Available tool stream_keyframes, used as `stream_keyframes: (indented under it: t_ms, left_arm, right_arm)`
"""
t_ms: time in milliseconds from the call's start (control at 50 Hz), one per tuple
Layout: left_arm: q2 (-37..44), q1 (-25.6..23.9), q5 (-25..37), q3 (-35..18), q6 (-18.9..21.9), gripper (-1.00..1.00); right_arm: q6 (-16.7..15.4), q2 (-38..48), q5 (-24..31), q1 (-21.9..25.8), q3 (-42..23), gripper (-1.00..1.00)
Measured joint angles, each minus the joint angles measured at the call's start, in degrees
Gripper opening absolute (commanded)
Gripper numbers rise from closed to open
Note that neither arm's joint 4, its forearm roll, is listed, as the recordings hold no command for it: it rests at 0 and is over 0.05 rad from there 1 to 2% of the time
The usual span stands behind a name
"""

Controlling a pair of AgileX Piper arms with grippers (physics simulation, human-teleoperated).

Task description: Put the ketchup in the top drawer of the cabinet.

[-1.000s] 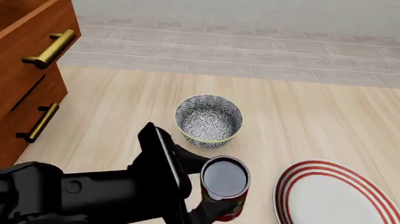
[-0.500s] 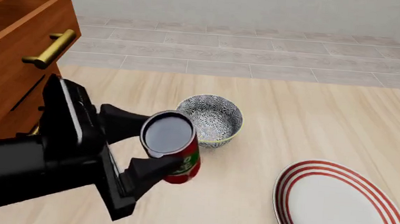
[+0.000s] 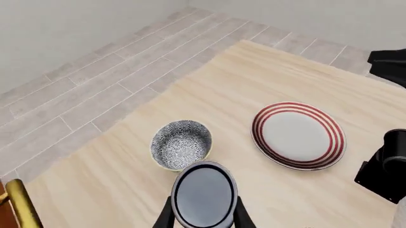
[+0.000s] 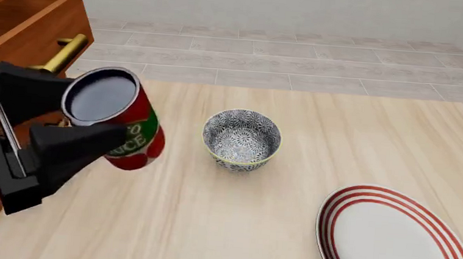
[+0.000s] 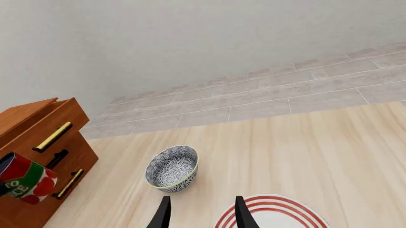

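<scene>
**Red ketchup held aloft beside the open top drawer**

Red body, green label patches, dark grey round top: the ketchup [image 4: 122, 122] is clear of the table, tilted, clamped between the two fingers of the left gripper [image 4: 65, 113]. Its top faces the front camera. White lettering shows on the label; only a fragment like "UCE" can be made out, the rest is turned away or too small.

The ketchup sits just in front of the cabinet [image 4: 10, 83], level with the brass bar handle [image 4: 61, 53] of the top drawer [image 4: 26, 29]. That drawer is pulled out, and its inner wall is visible from above. The lower handle is hidden behind the gripper in the front view; the right wrist view shows it.

On the pale wood table [image 4: 313, 129], the blue-white patterned bowl [image 4: 242, 140] stands near the middle, well apart from the ketchup. The red-ringed plate [image 4: 399, 239] lies at the near right, cut by the frame edge. Bare tabletop lies between bowl and cabinet.

The right gripper [image 5: 199, 213] hangs off to the near side of the plate, jaws apart, holding nothing.
</scene>
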Motion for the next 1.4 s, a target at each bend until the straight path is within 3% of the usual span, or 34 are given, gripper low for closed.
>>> stream_keyframes:
  t_ms: [540, 760, 1140, 1400]
  left_arm:
    - [-1.22, 14.99, 24.67, -22.93, -3.38, -1.00]
    - [3.06, 22.06, 32.43, -34.71, -1.75, -1.00]
    - [8.81, 32.08, 36.79, -42.00, -1.90, -1.00]
    - [11.07, 38.10, 38.59, -45.77, 0.09, -1.00]
  right_arm:
    - [0.00, 0.00, 0.00, 0.00, 0.00, 1.00]
    - [0.00, 0.00, 0.00, 0.00, 0.00, 1.00]
    - [0.00, 0.00, 0.00, 0.00, 0.00, 1.00]
    - [0.00, 0.00, 0.00, 0.00, 0.00, 1.00]
